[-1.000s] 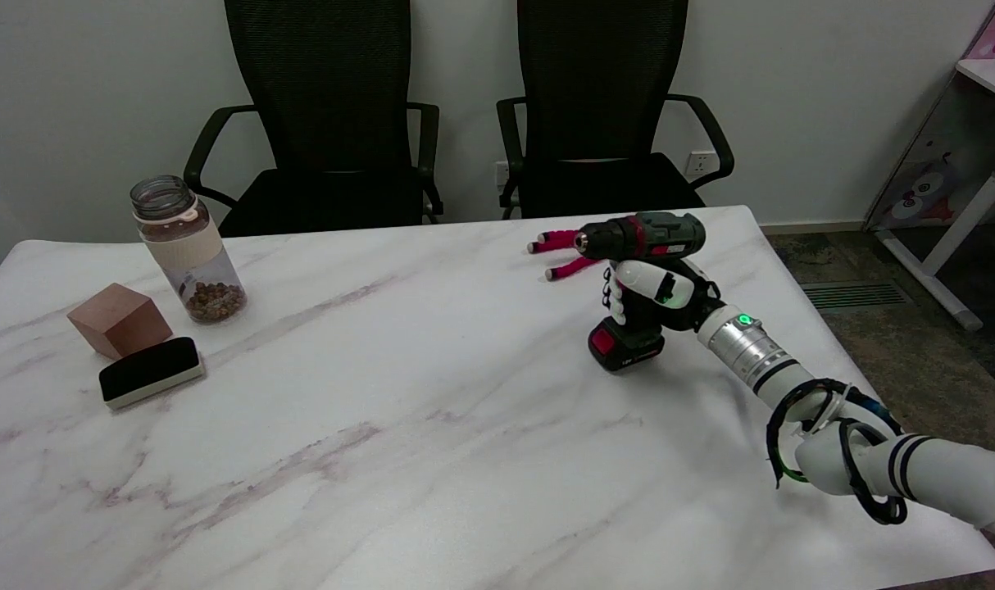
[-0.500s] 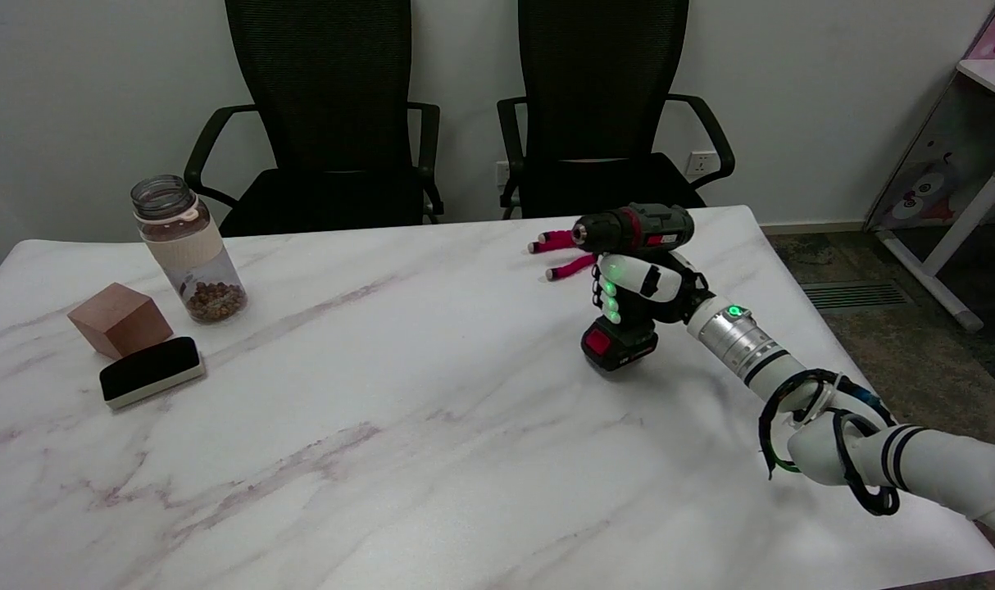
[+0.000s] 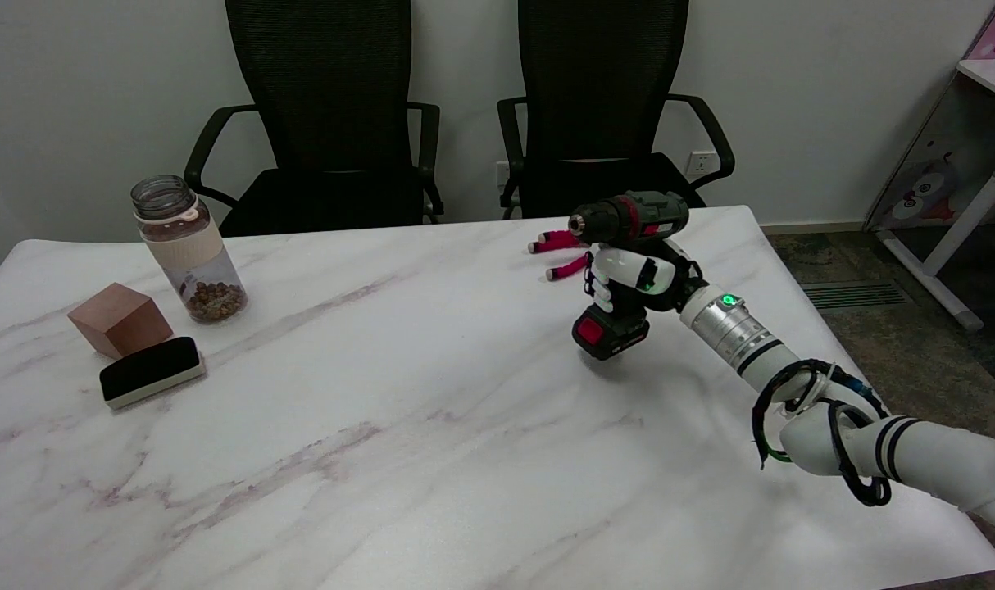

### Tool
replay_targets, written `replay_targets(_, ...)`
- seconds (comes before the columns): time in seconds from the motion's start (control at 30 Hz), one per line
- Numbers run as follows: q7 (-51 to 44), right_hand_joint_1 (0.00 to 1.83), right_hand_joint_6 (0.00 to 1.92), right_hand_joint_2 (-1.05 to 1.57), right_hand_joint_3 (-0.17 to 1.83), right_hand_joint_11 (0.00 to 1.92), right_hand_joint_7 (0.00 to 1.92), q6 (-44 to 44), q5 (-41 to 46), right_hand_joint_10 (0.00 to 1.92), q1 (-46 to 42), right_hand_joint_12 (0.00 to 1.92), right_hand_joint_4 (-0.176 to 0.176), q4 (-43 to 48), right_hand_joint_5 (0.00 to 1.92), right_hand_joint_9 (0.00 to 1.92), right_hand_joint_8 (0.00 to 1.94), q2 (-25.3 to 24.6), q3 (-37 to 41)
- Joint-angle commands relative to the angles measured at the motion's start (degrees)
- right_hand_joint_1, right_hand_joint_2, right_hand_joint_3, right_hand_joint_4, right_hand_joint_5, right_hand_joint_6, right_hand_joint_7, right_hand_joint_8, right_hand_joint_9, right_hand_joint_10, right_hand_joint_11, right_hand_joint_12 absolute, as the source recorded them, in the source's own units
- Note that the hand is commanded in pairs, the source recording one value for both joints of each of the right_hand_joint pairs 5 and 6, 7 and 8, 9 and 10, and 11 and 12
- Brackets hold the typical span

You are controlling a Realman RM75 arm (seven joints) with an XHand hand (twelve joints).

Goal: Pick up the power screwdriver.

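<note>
Now the right hand grips the power screwdriver by its handle, seemingly just above the bench at its two-o'clock corner; lift straight, keeping the heavy battery underneath.

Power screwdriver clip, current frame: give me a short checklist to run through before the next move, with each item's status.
1. Right hand wraps the handle of the power screwdriver: ok.
2. Battery base off the table: it looks lifted, with a shadow beneath: ok.
3. Tool roughly upright, chuck pointing left: ok.
4. Pink-handled tool behind it not snagged: appears apart, though partly hidden: cannot tell.
5. Grip firmness: cannot tell.
6. Jar, wooden block and eraser far from the arm: ok.
</note>
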Motion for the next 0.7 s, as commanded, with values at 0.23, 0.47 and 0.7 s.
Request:
replay_targets(0.23, -0.08, 1.16, 1.52, -0.19, 0.74, 1.92, 1.52, 0.13, -0.22, 1.92, 0.86, 1.92, 0.176, -0.99, 1.52, 1.92, 1.52, 0.09, 0.46)
replay_targets(0.47, -0.08, 1.31, 1.55, 0.63, 0.96, 1.92, 1.55, 0.17, 0.26, 1.92, 1.77, 1.92, 0.04, -1.15, 1.55, 1.92, 1.55, 0.09, 0.49)
replay_targets(0.7, -0.08, 1.25, 1.71, 1.41, 0.81, 1.92, 1.71, -0.8, 0.36, 1.92, 2.62, 1.92, 0.061, -3.61, 1.71, 1.92, 1.71, 0.09, 2.21)
